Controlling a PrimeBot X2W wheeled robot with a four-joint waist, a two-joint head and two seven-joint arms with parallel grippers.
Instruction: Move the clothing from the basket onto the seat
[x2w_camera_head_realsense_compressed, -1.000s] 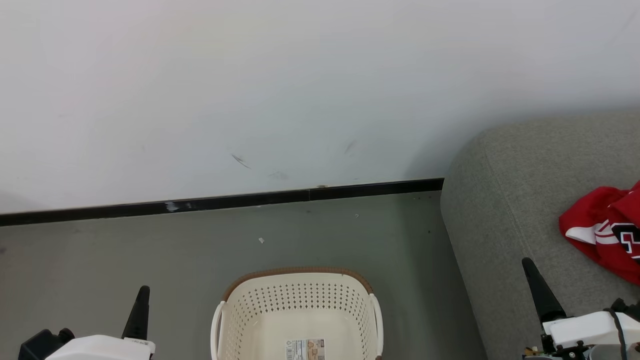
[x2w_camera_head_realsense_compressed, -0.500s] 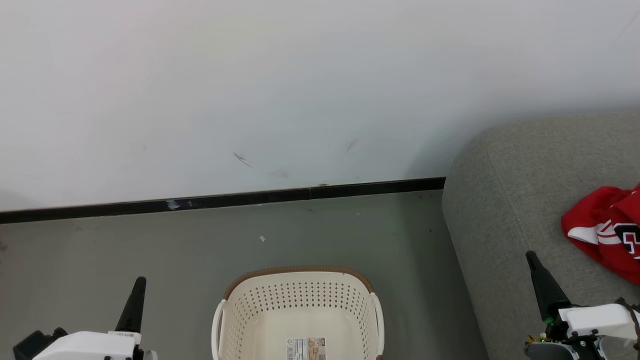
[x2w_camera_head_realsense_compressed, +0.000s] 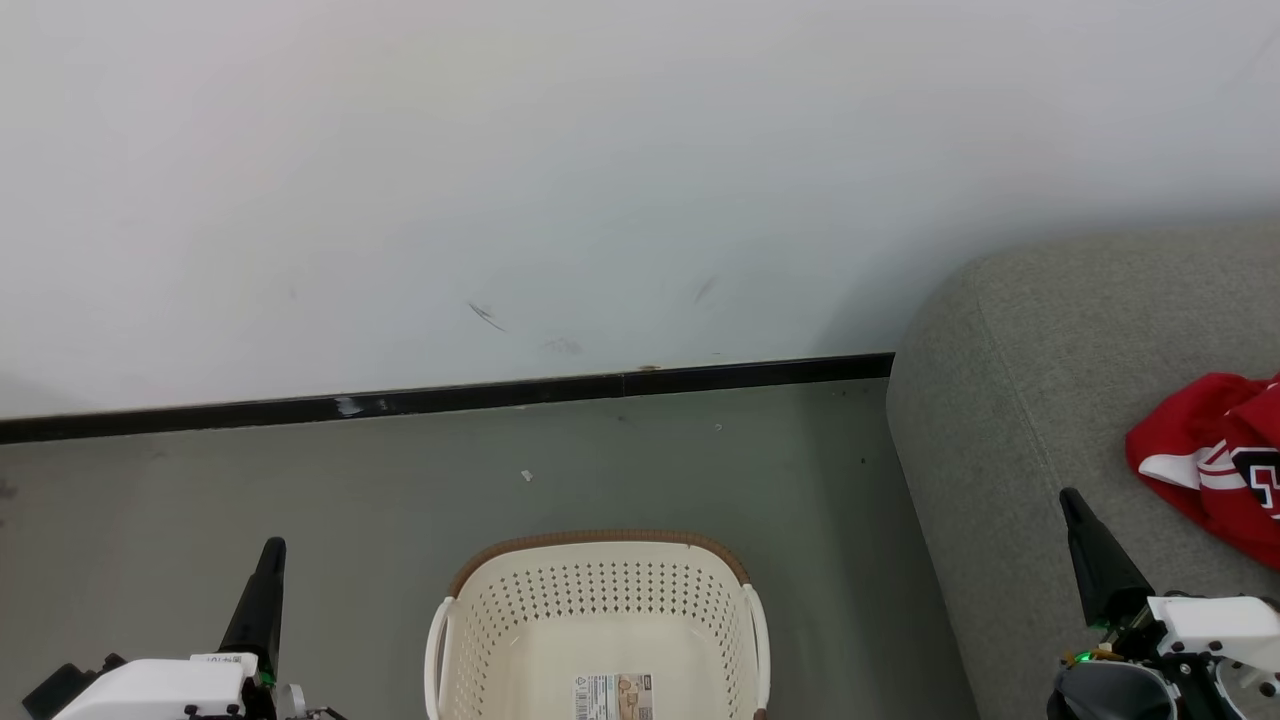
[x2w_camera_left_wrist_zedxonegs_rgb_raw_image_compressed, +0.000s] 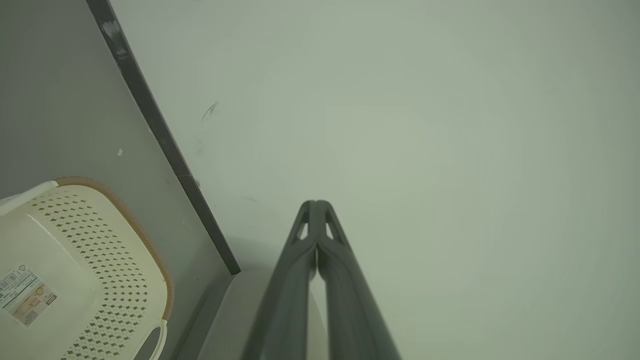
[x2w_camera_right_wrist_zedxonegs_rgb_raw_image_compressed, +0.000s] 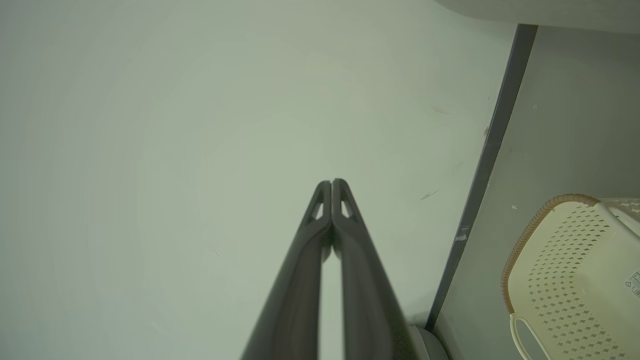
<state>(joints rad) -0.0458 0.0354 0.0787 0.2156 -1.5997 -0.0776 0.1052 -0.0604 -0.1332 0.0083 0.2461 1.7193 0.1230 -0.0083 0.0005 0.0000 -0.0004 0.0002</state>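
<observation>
Grey floor (x2w_camera_head_realsense_compressed: 350, 480), white wall (x2w_camera_head_realsense_compressed: 600, 150). Red jersey (x2w_camera_head_realsense_compressed: 1210, 465) on sofa (x2w_camera_head_realsense_compressed: 1010, 400), right of basket (x2w_camera_head_realsense_compressed: 600, 600); right gripper (x2w_camera_head_realsense_compressed: 1070, 497) between basket and jersey, left gripper (x2w_camera_head_realsense_compressed: 272, 548) left of basket; both jaws closed, bare.

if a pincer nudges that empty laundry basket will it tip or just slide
Probably slides: the laundry basket looks empty, thin perforated plastic, so likely light, on a smooth grey floor. Its wide base makes tipping unlikely. The walls should stay stiff, perhaps flexing slightly.

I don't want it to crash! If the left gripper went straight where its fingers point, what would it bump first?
Probably the white wall: the left gripper aims its shut fingers at it, above the baseboard, with nothing between. How far off is hard to tell.
</observation>
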